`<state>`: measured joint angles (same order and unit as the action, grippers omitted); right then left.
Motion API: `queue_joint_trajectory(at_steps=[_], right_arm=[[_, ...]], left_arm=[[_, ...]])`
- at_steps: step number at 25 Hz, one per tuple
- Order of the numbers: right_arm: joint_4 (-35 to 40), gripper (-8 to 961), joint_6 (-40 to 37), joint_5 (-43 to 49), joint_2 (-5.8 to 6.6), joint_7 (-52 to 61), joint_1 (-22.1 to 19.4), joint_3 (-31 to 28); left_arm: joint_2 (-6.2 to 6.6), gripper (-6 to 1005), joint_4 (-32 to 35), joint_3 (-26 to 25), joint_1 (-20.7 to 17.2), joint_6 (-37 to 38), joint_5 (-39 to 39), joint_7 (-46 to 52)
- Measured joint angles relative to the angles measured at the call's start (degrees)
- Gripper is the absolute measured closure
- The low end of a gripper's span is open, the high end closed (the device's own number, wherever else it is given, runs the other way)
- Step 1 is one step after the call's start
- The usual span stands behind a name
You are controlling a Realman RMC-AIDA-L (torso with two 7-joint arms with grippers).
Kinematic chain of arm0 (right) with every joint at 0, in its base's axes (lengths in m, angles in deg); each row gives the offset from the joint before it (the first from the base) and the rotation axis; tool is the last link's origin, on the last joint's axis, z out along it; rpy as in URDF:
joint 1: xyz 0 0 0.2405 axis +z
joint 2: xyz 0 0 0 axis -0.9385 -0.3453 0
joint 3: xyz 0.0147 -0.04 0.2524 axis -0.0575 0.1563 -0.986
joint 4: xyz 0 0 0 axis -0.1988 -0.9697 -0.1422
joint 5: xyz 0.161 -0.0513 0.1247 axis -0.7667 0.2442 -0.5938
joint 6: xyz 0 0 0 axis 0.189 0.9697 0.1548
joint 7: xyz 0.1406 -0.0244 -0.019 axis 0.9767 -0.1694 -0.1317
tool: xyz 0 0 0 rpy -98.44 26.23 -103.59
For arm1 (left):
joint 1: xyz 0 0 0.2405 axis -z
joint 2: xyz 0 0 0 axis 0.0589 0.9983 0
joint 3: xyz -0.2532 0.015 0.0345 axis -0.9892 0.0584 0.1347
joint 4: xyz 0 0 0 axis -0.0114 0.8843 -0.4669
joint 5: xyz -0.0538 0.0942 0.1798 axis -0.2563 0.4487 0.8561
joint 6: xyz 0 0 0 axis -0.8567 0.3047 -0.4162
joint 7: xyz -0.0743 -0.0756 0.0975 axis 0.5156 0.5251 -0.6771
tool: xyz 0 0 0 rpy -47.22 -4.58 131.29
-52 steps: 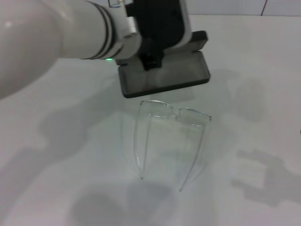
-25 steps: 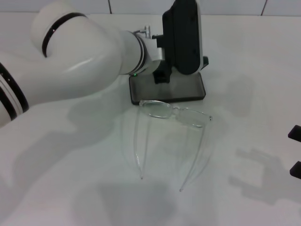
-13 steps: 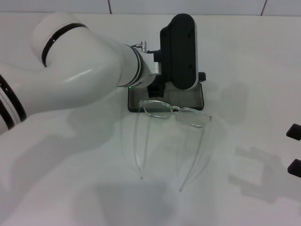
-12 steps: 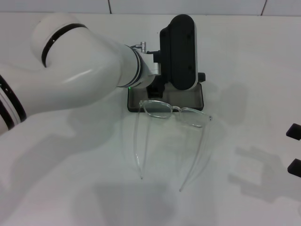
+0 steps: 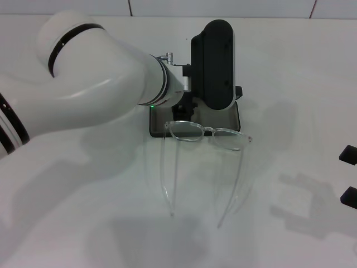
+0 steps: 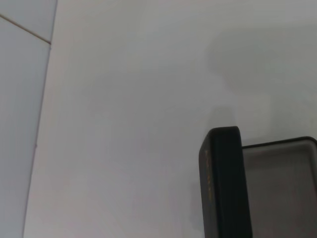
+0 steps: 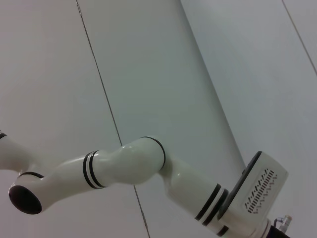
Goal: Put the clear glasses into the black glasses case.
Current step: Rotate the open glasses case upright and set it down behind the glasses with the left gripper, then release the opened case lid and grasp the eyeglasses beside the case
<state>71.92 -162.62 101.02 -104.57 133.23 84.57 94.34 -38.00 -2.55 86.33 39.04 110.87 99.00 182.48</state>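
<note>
The black glasses case (image 5: 230, 118) lies open on the white table, its grey lining showing. My left gripper (image 5: 187, 107) stands over the case's rear and is opening to let go of the case; its black body hides most of the case. In the left wrist view the case's lid (image 6: 223, 183) stands edge-on beside the lining. The clear glasses (image 5: 207, 135) rest unfolded just in front of the case, front frame touching its near edge, temple arms pointing toward me. My right gripper (image 5: 350, 176) hangs open at the far right edge, away from both.
The white table (image 5: 290, 72) reaches all around the case and glasses. My big white left arm (image 5: 89, 84) covers the left half of the head view. The right wrist view shows that arm (image 7: 143, 168) against a white panelled wall.
My left gripper has drawn the case toward me until it meets the glasses' front frame. The glasses have slid slightly nearer. The right gripper stays where it was.
</note>
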Motion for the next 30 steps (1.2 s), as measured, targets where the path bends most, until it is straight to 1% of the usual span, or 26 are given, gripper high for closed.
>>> queue_joint_trajectory(at_steps=[3,8,14,15,17,21,23,25,28,30], right_arm=[[0.00,187,0.00,0.00,-0.01,0.00,0.07,0.04],[-0.01,187,0.05,0.00,-0.01,0.00,0.09,0.24],[0.00,187,0.08,0.00,-0.01,0.00,0.07,0.18],[0.00,187,0.09,0.00,-0.01,0.00,0.05,0.16],[0.00,187,0.17,0.00,0.00,0.04,0.01,0.14],[0.87,187,2.45,0.32,0.14,1.25,0.15,0.44],[2.30,187,3.89,1.21,0.31,3.16,0.39,0.49],[4.69,187,4.56,2.06,0.46,6.40,0.91,0.33],[9.57,187,4.68,2.28,0.46,11.43,1.61,0.37],[13.86,187,4.69,2.54,0.23,15.24,2.05,0.54]], left_arm=[[0.02,699,0.97,-0.05,-0.06,0.89,0.01,0.14],[0.14,689,4.38,-0.35,-1.43,1.38,0.11,0.11],[0.20,572,9.56,-0.47,-2.70,4.33,0.16,0.04],[0.21,568,10.61,-0.47,-2.94,4.76,0.12,0.03],[0.21,561,13.92,-0.47,-4.10,5.80,-0.09,0.02],[0.21,563,22.72,-1.11,-7.82,6.77,-1.42,-0.03],[0.21,564,28.77,-2.66,-10.74,6.85,-3.90,-0.08],[0.20,565,33.87,-5.29,-13.32,6.69,-6.96,-0.09],[0.23,567,40.21,-11.53,-17.25,6.12,-16.29,-0.80],[0.26,567,42.17,-16.42,-19.42,6.14,-25.01,-3.13]])
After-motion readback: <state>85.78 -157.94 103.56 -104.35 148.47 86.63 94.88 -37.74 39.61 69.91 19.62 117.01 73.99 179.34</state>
